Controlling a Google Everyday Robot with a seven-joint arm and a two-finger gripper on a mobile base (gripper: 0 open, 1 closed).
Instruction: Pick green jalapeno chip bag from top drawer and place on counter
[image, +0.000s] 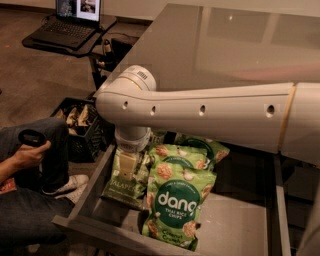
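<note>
A seated person's hand (26, 155) holds a black device, well apart from the work. The green jalapeno chip bag (116, 186) lies flat by the left wall of the open top drawer (240, 220), probably why the tool (126, 167) points straight down onto its upper half. Whether the tool is clenched or released cannot be told. The bag's long axis runs front to back, with the JALAPENO end toward the drawer front. Dang bags (176, 202) crowd its right edge. The bench (225, 45) lies above and behind.
</note>
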